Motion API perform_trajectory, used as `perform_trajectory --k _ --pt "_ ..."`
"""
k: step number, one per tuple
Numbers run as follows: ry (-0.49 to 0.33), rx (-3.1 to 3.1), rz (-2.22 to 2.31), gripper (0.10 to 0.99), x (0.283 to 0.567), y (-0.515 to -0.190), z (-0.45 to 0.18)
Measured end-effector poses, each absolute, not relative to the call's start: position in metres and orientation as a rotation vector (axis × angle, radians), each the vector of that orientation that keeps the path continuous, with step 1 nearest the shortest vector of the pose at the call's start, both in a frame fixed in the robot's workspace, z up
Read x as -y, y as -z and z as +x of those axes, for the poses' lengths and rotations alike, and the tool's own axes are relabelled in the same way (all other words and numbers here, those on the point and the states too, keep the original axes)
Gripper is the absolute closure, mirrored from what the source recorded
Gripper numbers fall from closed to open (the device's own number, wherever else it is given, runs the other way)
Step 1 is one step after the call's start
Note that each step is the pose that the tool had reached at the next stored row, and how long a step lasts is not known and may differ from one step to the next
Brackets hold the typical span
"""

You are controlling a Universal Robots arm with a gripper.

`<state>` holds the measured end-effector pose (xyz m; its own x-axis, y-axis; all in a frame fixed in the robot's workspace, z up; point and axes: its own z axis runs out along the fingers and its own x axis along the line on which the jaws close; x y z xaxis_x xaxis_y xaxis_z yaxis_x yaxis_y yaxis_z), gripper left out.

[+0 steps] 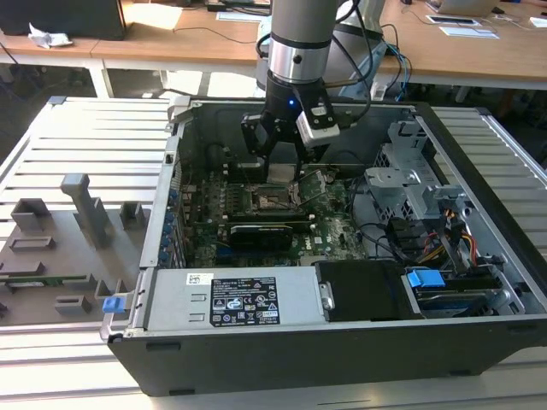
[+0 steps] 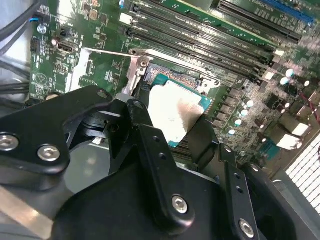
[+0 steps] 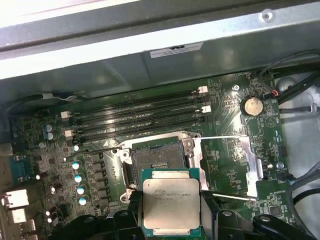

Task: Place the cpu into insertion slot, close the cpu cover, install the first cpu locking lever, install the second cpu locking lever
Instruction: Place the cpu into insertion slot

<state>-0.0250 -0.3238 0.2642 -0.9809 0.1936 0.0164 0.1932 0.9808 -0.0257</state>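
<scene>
The pincer [image 3: 171,216] was clamped on the cpu [image 3: 171,204], one finger on each of two opposite edges, silver top facing the first wrist view. In the exterior view the chip hung inside the open case [image 1: 479,179], above the board [image 3: 230,110] and not touching it. The slot [image 3: 156,160] lay bare just beyond the chip in the first wrist view, its dark contact field exposed. The cover [image 3: 254,167] was swung open to one side, with a lever [image 3: 222,137] and a second lever [image 3: 232,198] lying thin along opposite edges of the slot. By the look of it, the step in hand was placing the chip, and it was not yet seated.

Doing this well would call for squaring first. The chip's edges appeared nearly parallel to the slot's rim, and it hung roughly over the opening. It would need to be exactly centred over the slot before any descent. Its corner markings were too small to read, so orientation could not be judged.

The descent should be straight and level, with no sideways slide once low, since the contacts would likely bend under a dragged or tilted chip. The fingers flanked the chip closely, so clearance against the rim and the nearby memory slots [image 3: 140,117] mattered. Release would be best only once the chip rested flat.
</scene>
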Motion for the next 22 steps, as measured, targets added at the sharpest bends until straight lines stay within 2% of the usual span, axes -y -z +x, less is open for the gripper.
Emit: perform_trajectory --k 22 --pt "-0.036 3.025 -0.762 0.545 0.3238 -0.2640 -0.0248"
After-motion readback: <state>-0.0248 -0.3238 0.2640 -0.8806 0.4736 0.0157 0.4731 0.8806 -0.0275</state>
